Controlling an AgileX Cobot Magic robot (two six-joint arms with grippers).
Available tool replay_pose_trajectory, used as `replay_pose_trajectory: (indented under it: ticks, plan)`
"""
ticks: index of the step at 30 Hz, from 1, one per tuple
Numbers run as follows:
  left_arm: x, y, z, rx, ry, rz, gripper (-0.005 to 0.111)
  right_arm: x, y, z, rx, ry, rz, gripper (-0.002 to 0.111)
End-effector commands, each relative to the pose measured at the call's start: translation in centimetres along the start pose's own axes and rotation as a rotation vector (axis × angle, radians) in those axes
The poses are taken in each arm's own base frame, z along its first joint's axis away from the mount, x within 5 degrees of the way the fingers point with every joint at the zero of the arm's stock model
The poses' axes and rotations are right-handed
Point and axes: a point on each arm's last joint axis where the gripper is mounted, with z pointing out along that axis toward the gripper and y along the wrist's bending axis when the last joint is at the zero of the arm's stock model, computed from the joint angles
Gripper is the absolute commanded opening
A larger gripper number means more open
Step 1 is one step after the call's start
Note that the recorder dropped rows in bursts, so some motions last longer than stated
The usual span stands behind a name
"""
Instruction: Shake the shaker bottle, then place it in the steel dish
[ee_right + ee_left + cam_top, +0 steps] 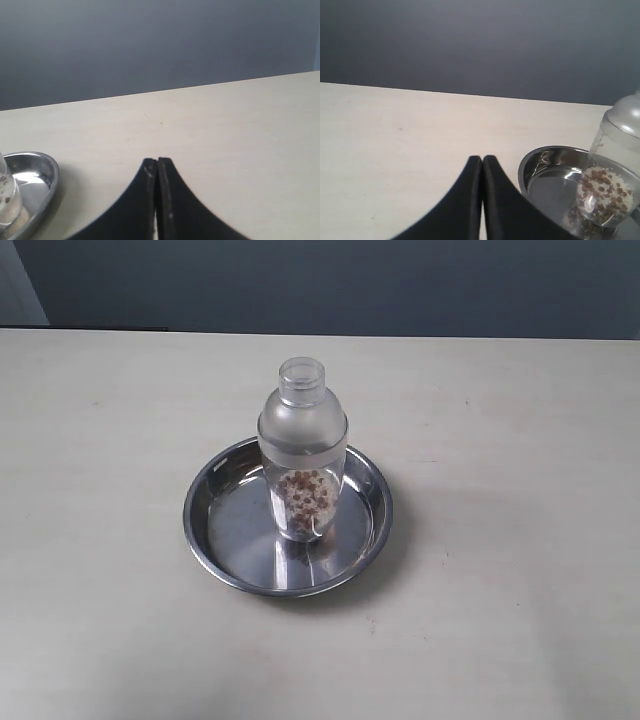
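Where the shaker bottle (303, 440) stands: upright near the middle of the steel dish's (240, 545) flat base.
Bottle: frosted clear plastic, domed shoulder, small round cap, pinkish-brown granules (305, 495) low inside.
Dish: round, shallow, mirror-bright steel, sloped rim.
Left gripper (483, 159): curved black fingers pressed together, holding nothing.
Right gripper (156, 161): black fingers pressed together, holding nothing.
Table (100, 440): pale, matte, flat.

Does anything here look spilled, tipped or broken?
Nothing stands out. The bottle stands upright in the dish, its granules inside, and none show on the table.
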Motion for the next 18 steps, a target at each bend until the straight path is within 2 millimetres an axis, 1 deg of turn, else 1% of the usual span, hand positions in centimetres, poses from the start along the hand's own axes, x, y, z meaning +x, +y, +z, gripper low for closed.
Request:
replay_pose_trajectory:
  ticks: [1,5,11,18]
  plan:
    - [0.2,0.0,-0.1,-0.001,0.003,0.08,0.0,-0.1,0.0,0.0,-0.004,-0.018,-0.007,-0.001]
    - [0.3,0.2,-0.1,-0.02,0.015,0.084,0.0,-0.1,0.0,0.0,-0.004,-0.016,-0.007,-0.001]
    - [1.2,0.6,-0.3,-0.082,0.104,0.072,0.0,-0.1,0.0,0.0,-0.004,-0.016,-0.007,-0.001]
    - [0.9,0.7,-0.9,-0.107,0.041,0.112,0.0,-0.1,0.0,0.0,-0.004,-0.016,-0.007,-0.001]
